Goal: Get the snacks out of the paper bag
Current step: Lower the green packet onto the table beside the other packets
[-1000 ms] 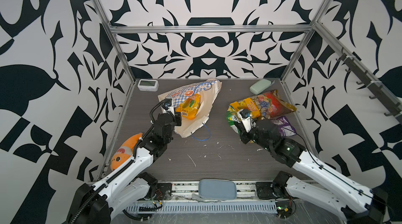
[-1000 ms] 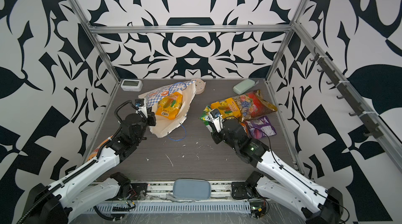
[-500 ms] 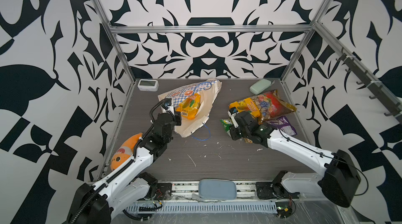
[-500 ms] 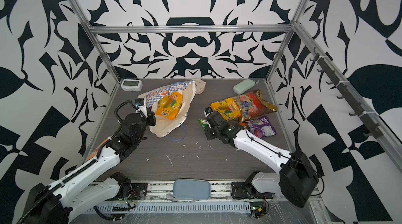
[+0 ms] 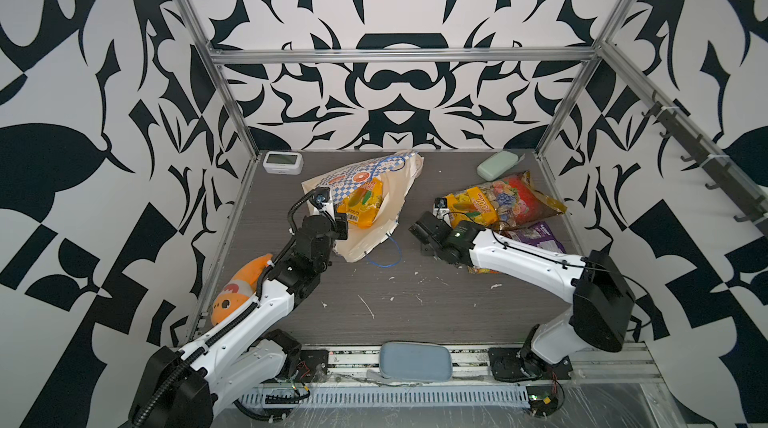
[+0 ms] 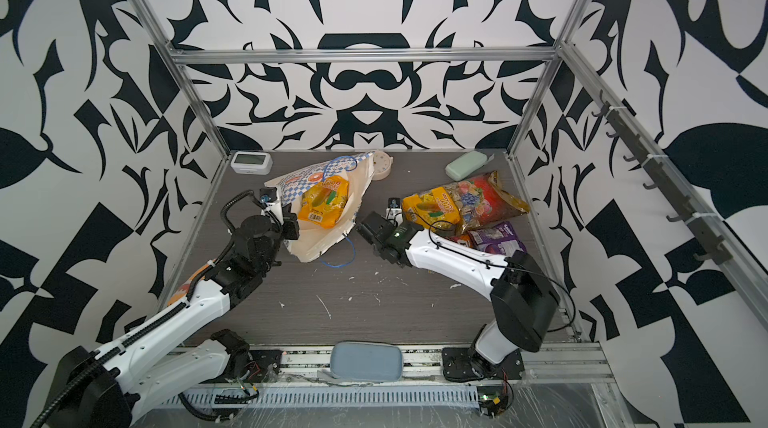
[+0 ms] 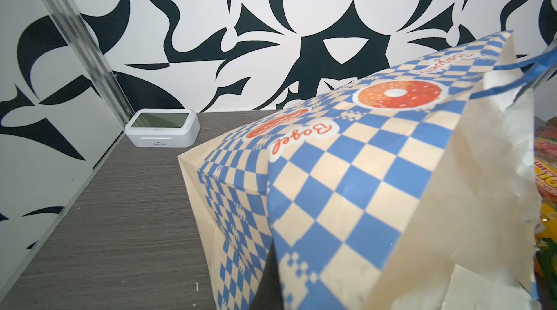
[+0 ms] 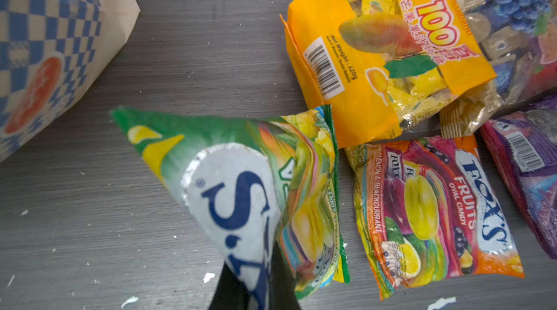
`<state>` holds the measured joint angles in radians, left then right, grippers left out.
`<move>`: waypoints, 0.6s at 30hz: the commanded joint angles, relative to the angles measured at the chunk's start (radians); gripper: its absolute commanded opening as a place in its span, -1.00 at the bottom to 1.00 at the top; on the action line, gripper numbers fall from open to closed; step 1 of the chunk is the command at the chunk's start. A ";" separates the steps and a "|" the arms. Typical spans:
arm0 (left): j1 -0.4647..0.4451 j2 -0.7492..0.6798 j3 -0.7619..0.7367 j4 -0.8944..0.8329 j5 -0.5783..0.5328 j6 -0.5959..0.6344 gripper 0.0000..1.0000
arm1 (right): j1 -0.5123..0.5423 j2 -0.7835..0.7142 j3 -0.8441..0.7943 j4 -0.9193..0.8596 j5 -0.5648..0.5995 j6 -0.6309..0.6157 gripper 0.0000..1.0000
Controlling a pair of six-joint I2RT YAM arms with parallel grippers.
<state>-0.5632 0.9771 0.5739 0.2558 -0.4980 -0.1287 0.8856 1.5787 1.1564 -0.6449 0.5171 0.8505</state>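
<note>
Green-yellow FOX'S packet (image 8: 241,191) pinched in right fingers (image 8: 283,287), left fingers (image 7: 263,287) clenched on paper bag (image 7: 346,173) edge

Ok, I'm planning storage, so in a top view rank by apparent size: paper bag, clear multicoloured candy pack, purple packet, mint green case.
1. paper bag
2. clear multicoloured candy pack
3. purple packet, partly hidden
4. mint green case, though it lies farther back, so this last placing is unsure
</note>
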 commanded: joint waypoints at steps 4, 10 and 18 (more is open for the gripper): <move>-0.001 -0.014 0.005 0.014 -0.006 0.001 -1.00 | 0.012 0.044 0.053 -0.097 0.094 0.115 -1.00; -0.001 -0.014 0.010 0.011 -0.002 0.008 -1.00 | 0.014 0.049 0.050 -0.143 0.128 0.150 -1.00; -0.002 -0.003 0.018 0.015 0.009 0.007 -1.00 | 0.012 0.072 0.007 -0.079 0.106 0.145 -1.00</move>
<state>-0.5632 0.9756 0.5739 0.2565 -0.4973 -0.1226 0.8989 1.6531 1.1740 -0.7261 0.5694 0.9699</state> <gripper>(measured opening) 0.037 0.066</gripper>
